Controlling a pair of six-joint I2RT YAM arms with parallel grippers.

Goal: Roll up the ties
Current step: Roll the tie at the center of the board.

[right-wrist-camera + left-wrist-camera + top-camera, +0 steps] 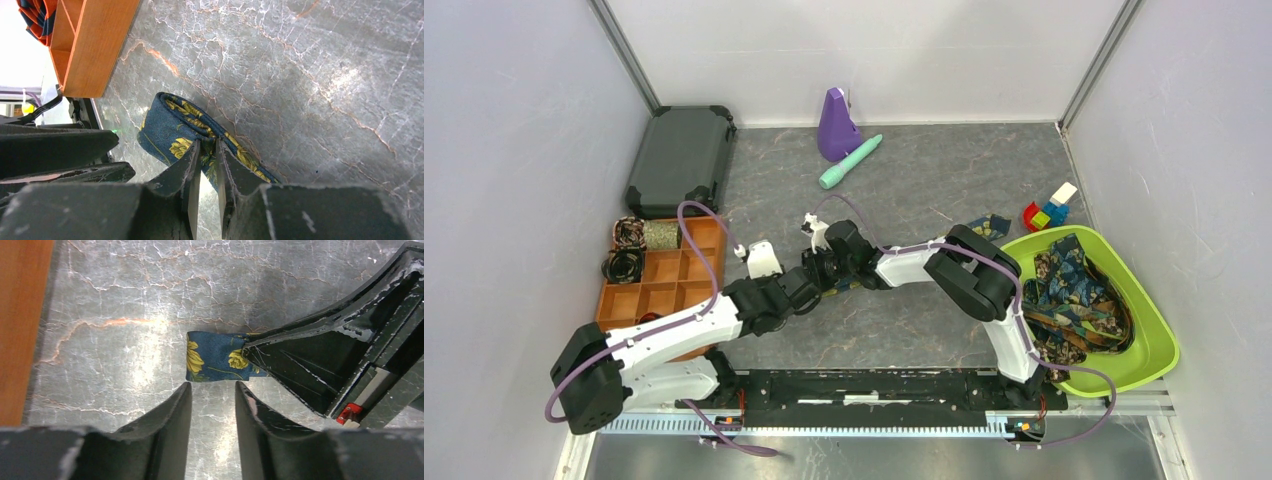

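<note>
Two tools meet mid-frame. Right tool (209,148) pinches a navy, yellow-flowered fabric tie (170,127) lying left-to-right; left tool (213,388), spread and empty, sits just below its folded end.

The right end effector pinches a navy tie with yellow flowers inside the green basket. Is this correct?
Not in the basket: the right end effector pinches the navy tie with yellow flowers on the grey table. The right wrist view shows it.
</note>
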